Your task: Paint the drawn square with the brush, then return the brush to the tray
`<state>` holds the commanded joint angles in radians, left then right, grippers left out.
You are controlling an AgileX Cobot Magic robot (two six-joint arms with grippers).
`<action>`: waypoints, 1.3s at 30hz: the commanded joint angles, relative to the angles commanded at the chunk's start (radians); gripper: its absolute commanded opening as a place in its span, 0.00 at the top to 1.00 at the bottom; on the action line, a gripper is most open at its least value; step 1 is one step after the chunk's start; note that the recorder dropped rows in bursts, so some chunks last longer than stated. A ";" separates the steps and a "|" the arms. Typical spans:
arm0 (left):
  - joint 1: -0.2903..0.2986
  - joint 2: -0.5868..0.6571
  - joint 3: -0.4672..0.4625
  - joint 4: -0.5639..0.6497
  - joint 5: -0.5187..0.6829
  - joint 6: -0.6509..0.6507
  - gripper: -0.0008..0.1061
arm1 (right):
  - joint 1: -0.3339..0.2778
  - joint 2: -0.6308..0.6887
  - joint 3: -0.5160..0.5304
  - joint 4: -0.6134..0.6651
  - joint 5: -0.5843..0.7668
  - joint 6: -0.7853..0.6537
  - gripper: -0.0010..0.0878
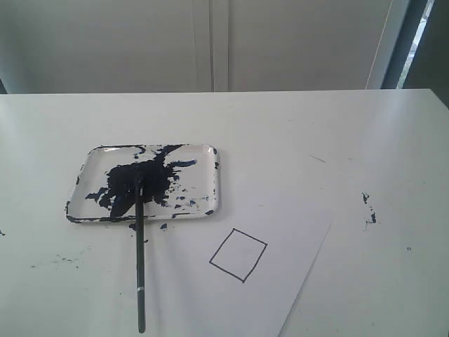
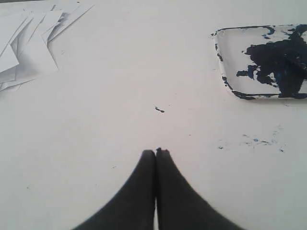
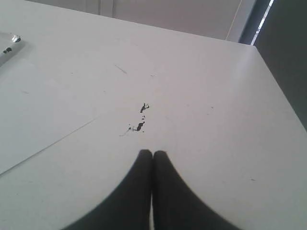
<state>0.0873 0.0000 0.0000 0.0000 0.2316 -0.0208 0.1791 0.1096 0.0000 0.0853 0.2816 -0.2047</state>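
Step in hand: judged as the start; painting not begun, brush not picked up.
Drawn square (image 1: 238,255): blank, lower centre of the exterior view, on a white sheet (image 1: 295,239).
Brush (image 1: 140,267): tip lying in the dark blotch, handle running over the tray's near rim to the bottom edge of the frame, left of the square.
Tray (image 1: 208,163): left of centre on the table (image 1: 351,140), smeared navy.
Left gripper (image 2: 156,152): jaws together, empty, above bare table.
Right gripper (image 3: 152,153): jaws together, empty, near dark paint specks (image 3: 140,125).
Next move calls for: one gripper to part its jaws, come down on the handle and clamp it, then carry the loaded tip to the square.
Count: one tray, one brush, one square, two grippers; a pile of loose sheets (image 2: 24,43), number cannot be told.
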 joint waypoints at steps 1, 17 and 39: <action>0.000 0.000 0.000 0.000 0.000 0.000 0.99 | 0.000 0.000 0.000 0.000 0.000 0.000 0.99; 0.000 0.000 0.000 0.000 0.000 0.000 0.99 | 0.000 0.000 0.000 0.000 0.000 0.000 0.99; 0.000 0.000 0.000 -0.083 -0.214 -0.034 0.99 | 0.000 0.000 0.000 -0.013 -0.121 -0.062 0.99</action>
<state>0.0873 0.0000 0.0000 -0.0826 0.0177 -0.0549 0.1791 0.1096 0.0000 0.0723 0.1603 -0.2663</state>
